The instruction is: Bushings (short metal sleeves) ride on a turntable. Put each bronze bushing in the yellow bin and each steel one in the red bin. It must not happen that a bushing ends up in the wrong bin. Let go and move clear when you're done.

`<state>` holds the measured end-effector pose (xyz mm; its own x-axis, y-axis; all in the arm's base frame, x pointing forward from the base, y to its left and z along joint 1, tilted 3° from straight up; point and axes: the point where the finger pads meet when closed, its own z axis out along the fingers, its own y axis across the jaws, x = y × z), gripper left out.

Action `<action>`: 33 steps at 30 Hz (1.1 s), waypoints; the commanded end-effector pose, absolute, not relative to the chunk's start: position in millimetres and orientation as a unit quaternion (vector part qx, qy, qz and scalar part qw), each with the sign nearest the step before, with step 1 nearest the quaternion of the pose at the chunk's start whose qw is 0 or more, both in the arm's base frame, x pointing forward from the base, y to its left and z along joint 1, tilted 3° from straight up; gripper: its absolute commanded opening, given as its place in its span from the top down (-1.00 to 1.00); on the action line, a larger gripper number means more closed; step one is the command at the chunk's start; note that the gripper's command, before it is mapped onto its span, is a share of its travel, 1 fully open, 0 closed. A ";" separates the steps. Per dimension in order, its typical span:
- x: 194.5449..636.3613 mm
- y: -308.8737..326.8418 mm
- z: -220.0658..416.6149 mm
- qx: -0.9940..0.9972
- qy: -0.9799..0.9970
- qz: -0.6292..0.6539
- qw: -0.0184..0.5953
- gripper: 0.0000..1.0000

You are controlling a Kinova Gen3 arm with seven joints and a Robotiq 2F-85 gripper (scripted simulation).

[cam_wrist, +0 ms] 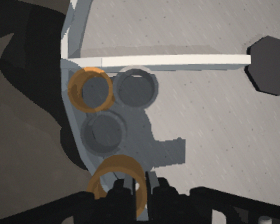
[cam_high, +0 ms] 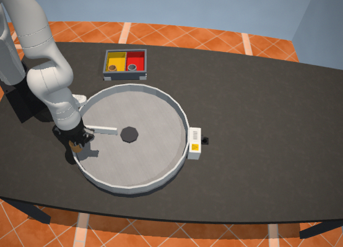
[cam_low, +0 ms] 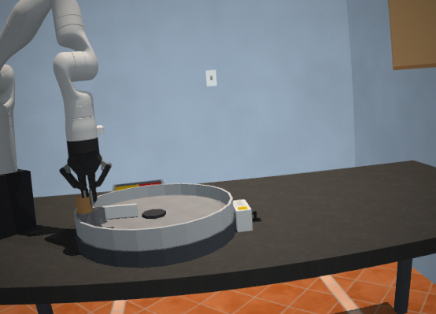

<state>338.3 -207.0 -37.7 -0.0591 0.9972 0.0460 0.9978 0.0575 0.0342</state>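
1. Gripper (cam_low: 87,199), at the left of the frame, is clamped on a bronze bushing (cam_low: 83,205) lifted at the turntable (cam_low: 157,234) rim.
2. Bins (cam_high: 125,73) sit upper left, a bushing in each.

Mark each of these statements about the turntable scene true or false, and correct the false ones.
1. The gripper is shut on a bronze bushing. True.
2. The yellow bin holds no bushing. False: a bronze one lies in it.
3. The red bin holds a steel bushing. True.
4. The held bushing hangs over the bins. False: it is at the turntable rim, far from them.
5. The wrist view shows only steel bushings on the turntable. False: one is bronze.
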 end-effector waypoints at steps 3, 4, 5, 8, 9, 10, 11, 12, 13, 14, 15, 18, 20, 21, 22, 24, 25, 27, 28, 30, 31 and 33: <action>340.6 -208.3 -21.7 -0.685 -0.728 -0.029 0.001 1.00; 340.6 -208.3 -21.7 -0.685 -0.728 -0.029 0.001 1.00; 340.6 -208.3 -21.7 -0.685 -0.728 -0.029 0.001 1.00; 340.3 -208.7 -13.8 -0.685 -0.728 -0.029 0.001 1.00; 340.1 -208.8 -9.8 -0.685 -0.728 -0.029 0.001 1.00; 340.0 -209.0 -5.8 -0.685 -0.728 -0.029 0.001 1.00; 339.8 -209.2 -1.8 -0.685 -0.728 -0.029 0.001 1.00; 339.8 -209.2 -1.8 -0.685 -0.728 -0.029 0.001 1.00; 339.8 -209.2 -1.8 -0.685 -0.728 -0.029 0.001 1.00; 339.8 -209.2 -1.8 -0.685 -0.728 -0.029 0.001 1.00; 339.8 -209.2 -1.8 -0.685 -0.728 -0.029 0.001 1.00; 339.8 -209.2 -1.8 -0.685 -0.728 -0.029 0.001 1.00; 339.8 -209.2 -1.8 -0.685 -0.728 -0.029 0.001 1.00; 339.8 -209.2 -1.8 -0.685 -0.728 -0.029 0.001 1.00; 339.8 -209.2 -1.8 -0.685 -0.728 -0.029 0.001 1.00; 340.0 -197.9 -1.6 -0.696 -0.717 -0.029 0.002 1.00; 340.4 -186.6 -1.0 -0.707 -0.707 -0.029 0.002 1.00; 341.2 -164.0 0.0 -0.728 -0.685 -0.029 0.003 1.00; 341.6 -152.8 0.5 -0.739 -0.673 -0.029 0.003 1.00; 341.6 -152.8 0.5 -0.739 -0.673 -0.029 0.003 1.00; 341.6 -152.8 0.5 -0.739 -0.673 -0.029 0.003 1.00; 342.0 -141.5 1.0 -0.749 -0.662 -0.029 0.004 1.00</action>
